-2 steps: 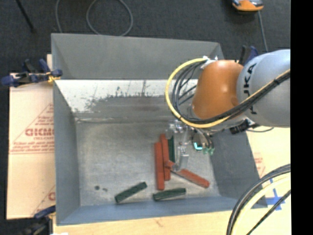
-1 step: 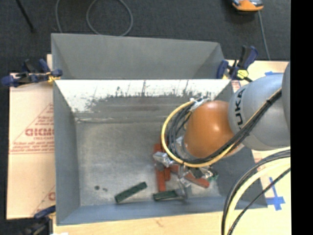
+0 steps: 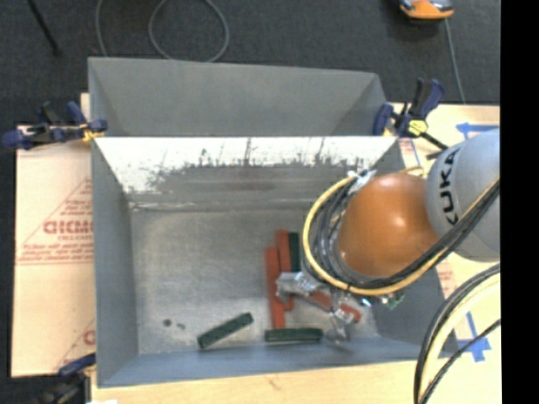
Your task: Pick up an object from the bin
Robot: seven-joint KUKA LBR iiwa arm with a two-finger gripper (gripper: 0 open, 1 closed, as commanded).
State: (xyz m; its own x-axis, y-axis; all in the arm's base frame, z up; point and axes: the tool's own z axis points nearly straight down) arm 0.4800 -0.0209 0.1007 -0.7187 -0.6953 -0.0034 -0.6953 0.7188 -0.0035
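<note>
My gripper (image 3: 318, 300) is low in the bin's near right part, under the arm's orange dome. Its two metal fingers stand apart, so it is open. One fingertip (image 3: 294, 284) is beside a long red stick (image 3: 274, 286) that lies pointing away from the near wall. The other fingertip (image 3: 343, 315) is by a short red piece (image 3: 353, 315). A dark green stick (image 3: 293, 335) lies flat just in front of the fingers. Another green stick (image 3: 293, 247) lies behind the red one, partly under the dome. Whether anything is gripped cannot be seen.
A third dark green stick (image 3: 225, 330) lies alone near the front wall, left of the gripper. The bin's floor to the left and back is bare metal. The arm and its cables cover the right corner.
</note>
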